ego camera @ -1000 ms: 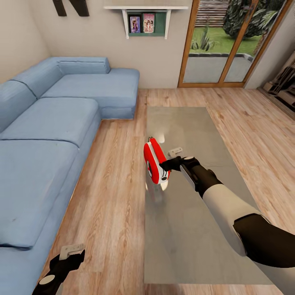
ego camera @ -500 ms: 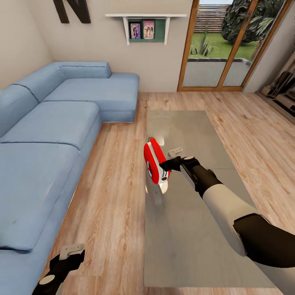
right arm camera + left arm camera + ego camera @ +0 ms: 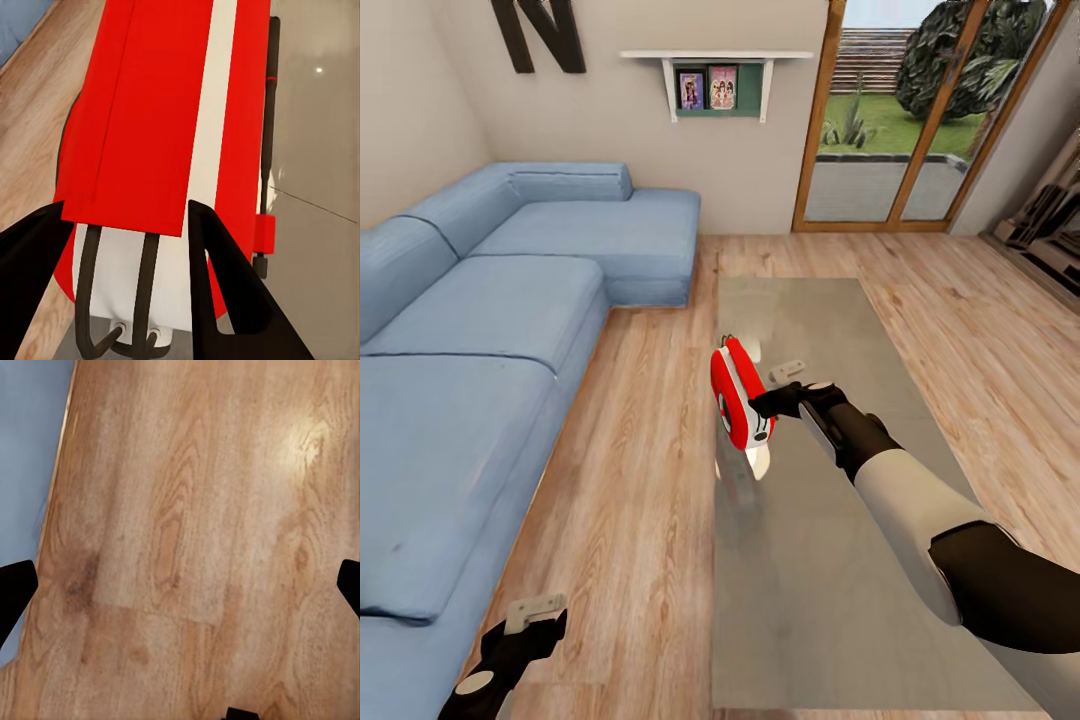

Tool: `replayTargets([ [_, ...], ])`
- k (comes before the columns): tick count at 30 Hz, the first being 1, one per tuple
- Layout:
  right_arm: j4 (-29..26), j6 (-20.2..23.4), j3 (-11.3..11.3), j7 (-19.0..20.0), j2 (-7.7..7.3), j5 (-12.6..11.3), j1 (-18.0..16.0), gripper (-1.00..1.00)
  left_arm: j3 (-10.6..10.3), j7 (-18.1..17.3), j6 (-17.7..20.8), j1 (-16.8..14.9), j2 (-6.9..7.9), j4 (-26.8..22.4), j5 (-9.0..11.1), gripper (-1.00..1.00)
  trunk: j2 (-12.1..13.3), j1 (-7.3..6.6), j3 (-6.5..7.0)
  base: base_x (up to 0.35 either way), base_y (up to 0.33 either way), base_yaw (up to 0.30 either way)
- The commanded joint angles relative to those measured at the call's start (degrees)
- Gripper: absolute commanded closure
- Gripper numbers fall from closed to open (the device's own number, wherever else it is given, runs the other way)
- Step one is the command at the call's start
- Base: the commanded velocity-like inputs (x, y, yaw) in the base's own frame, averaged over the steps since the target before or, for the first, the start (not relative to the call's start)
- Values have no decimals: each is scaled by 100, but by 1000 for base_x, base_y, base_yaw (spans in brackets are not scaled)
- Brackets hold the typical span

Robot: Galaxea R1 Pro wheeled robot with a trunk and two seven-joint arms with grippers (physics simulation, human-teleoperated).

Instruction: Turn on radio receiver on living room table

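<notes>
- The radio receiver [image 3: 738, 400] is held in the air by the right gripper, above the left long border of the counter [image 3: 830, 560], roughly at the middle of that border's length. From frame centre in the head view, it lies close by toward 5 o'clock.
- Its red face with the round dark dial faces the sofa [image 3: 480, 340], which lies at 9 o'clock from the radio. A thin wire handle projects from the radio's far end.
- The right gripper [image 3: 768, 403] meets the radio from its 3 o'clock side. The arm runs back from it toward 4 o'clock across the counter.
- In the right wrist view, two black fingers [image 3: 225, 285] flank the lower portion of the red and white body [image 3: 172, 112]. The fingers are apart and bracket the radio. They hold it clear of the counter.
- A small pale flat part of the right gripper shows on its 1 o'clock side.
- The left gripper [image 3: 528, 618] hangs low at 7 o'clock of the head view, above the wood plank floor [image 3: 640, 480] beside the sofa edge.
- In the left wrist view, the black fingertips [image 3: 15, 592] sit at opposite borders of the picture, wide apart, with only floor [image 3: 195, 532] between them.
- At 12 o'clock on the far wall, a white shelf [image 3: 718, 70] carries two small pictures. Wood-framed glass doors [image 3: 900, 120] stand at 1 o'clock.
</notes>
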Motion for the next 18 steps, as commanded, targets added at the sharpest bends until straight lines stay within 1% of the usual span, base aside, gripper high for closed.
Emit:
replayTargets([
  [1, -4, 1, -2, 0, 0, -16, -1, 100, -2, 0, 0, 0, -3, 0, 2, -100, 0, 0, 10, 0, 0, 0],
  [6, -4, 6, -2, 0, -2, -24, -1, 100, 1, -1, -65, 0, -3, 0, 3, -100, 0, 0, 57, 0, 0, 0],
  [10, -4, 132, -2, 16, 0, -28, -1, 100, -6, -33, -138, 0, -2, 0, 2, -100, 0, 0, 95, 0, 0, 0],
  [12, -4, 173, -2, 86, 0, -31, -1, 100, -5, -52, -145, 0, -3, 2, 4, -100, 0, 0, 113, 0, 0, 0],
  [14, -4, 191, -2, 296, -5, -26, -1, 100, -3, -63, -148, 0, -1, 2, 6, -100, 0, 0, 132, 0, 0, -14],
  [15, -4, 197, -2, 555, -16, -11, -1, 100, 0, -67, -149, 0, -1, 1, 6, -100, 0, 0, 141, 0, 0, -45],
  [16, -4, 198, -2, 662, -30, -5, -1, 100, 1, -68, -149, 0, -1, 3, 6, -100, 0, 0, 149, 0, 0, -41],
  [17, -4, 200, 3, 1004, -113, 10, -1, 100, 2, -70, -153, 0, -1, 6, 6, -100, 0, 0, 152, 0, 0, -21],
  [18, -4, 201, 4, 1243, -190, 16, -1, 100, 3, -70, -155, 0, 0, 7, 6, -100, 0, 0, 155, 0, 0, -14],
])
